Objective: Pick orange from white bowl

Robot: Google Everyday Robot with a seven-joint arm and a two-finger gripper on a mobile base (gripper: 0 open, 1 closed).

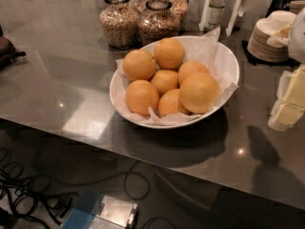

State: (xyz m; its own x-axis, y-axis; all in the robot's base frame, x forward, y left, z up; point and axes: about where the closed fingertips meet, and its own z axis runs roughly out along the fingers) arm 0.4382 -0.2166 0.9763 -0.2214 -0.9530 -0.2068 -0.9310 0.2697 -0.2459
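Oranges in a bowl, my gripper off to its right.
The orange sits nearest my gripper, apart from it. Seven fruits, one bowl. Gripper spread or closed? Spread.

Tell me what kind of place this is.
Probably a kitchenette or cafe counter: grain-filled glass jars, stacked saucers, a white bowl of oranges. The gripper hangs at the right edge.

Close, high oblique view onto white bowl, tool at right edge.
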